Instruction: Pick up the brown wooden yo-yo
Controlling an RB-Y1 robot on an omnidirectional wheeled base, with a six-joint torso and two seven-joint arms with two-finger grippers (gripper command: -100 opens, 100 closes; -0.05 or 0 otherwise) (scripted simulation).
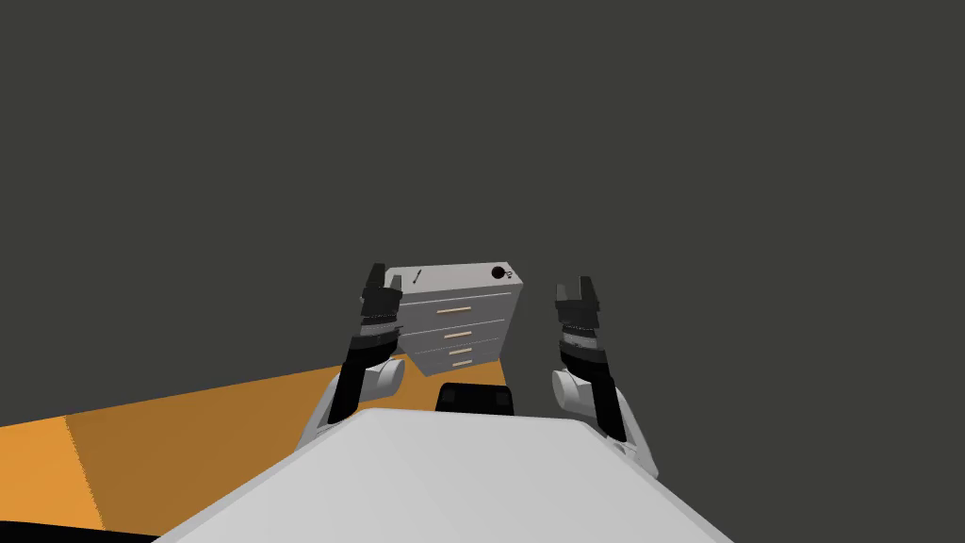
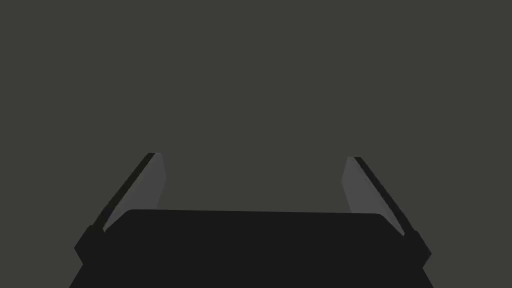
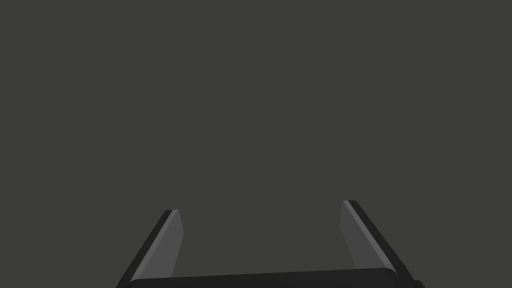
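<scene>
Head view: likely yo-yo (image 1: 498, 273) atop drawer chest (image 1: 454, 276), between left fingers (image 1: 376, 276) and right fingers (image 1: 584, 287), both spread

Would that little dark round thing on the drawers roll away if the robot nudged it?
Probably: the yo-yo looks round, so a nudge may roll it. It sits near a corner atop the drawer chest, so it could fall off. Small, so likely light.

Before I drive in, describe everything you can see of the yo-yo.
The yo-yo is a small round disc, so dark it looks nearly black; its material can't be told. A tiny loop, possibly its string, lies beside it. It rests on the flat top of the grey drawer unit, near its right end, apart from the thin dark item at the left end. Nothing else touches it.
</scene>
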